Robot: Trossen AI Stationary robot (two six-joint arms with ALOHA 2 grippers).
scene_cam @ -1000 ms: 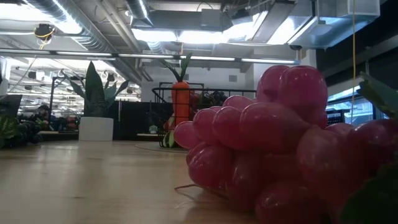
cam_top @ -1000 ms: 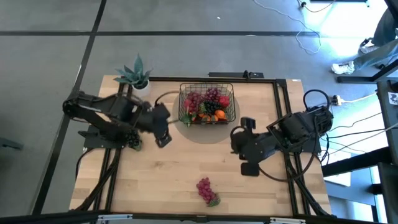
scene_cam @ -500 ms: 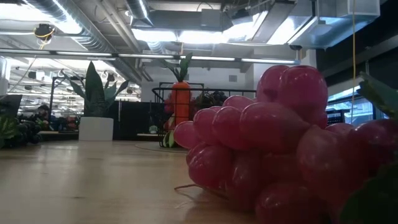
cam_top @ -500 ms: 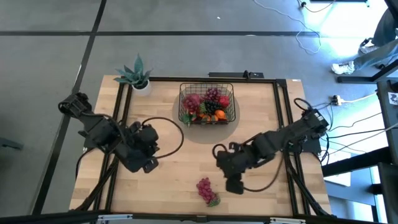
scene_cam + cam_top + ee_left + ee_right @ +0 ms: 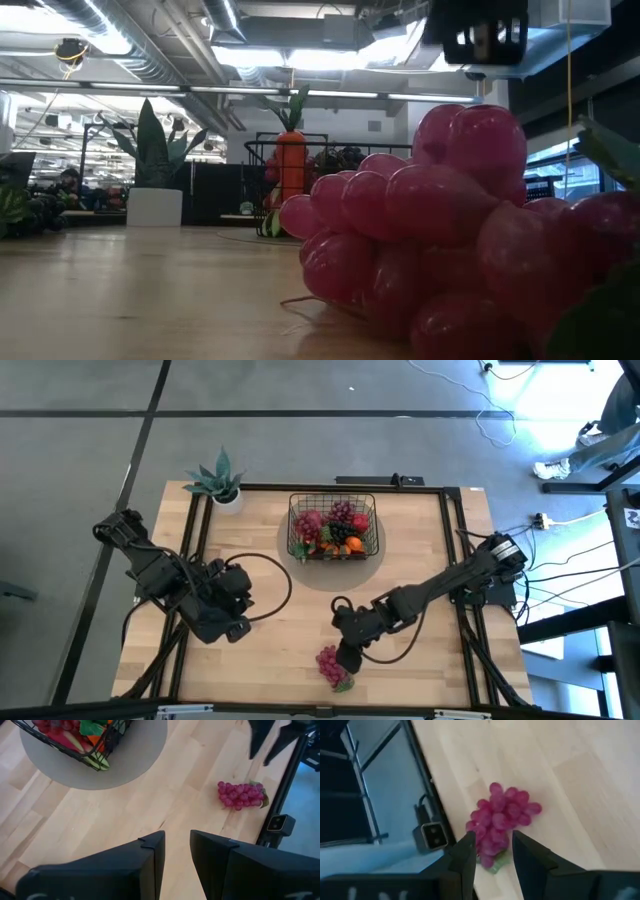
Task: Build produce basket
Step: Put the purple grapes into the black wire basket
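Note:
A pink-red grape bunch (image 5: pixel 329 663) lies on its side on the wooden table near the front edge, filling the low view (image 5: pixel 440 230). My right gripper (image 5: pixel 346 652) hangs part open well above it and clear of it (image 5: pixel 478 35); in the right wrist view (image 5: pixel 492 851) the bunch (image 5: pixel 501 817) shows beyond the gap. The black wire basket (image 5: pixel 376 532) stands at the far middle on a grey round mat (image 5: pixel 300 572), holding grapes, oranges and a carrot (image 5: pixel 290 160). My left gripper (image 5: pixel 228 624) waits part open at the table's left (image 5: pixel 176 851).
A spiky green potted plant (image 5: pixel 221 482) stands at the far left corner. The table's black frame rail (image 5: pixel 427 795) and a small camera block (image 5: pixel 432 836) run close beside the grape bunch. Bare wood lies between the basket and the bunch.
My right gripper has come down and toward the table's near edge and left, rolling its wrist, until it hangs over the grape bunch. My left gripper has swung away from the basket toward the table's left and near side, then kept still. The grape bunch has not moved.

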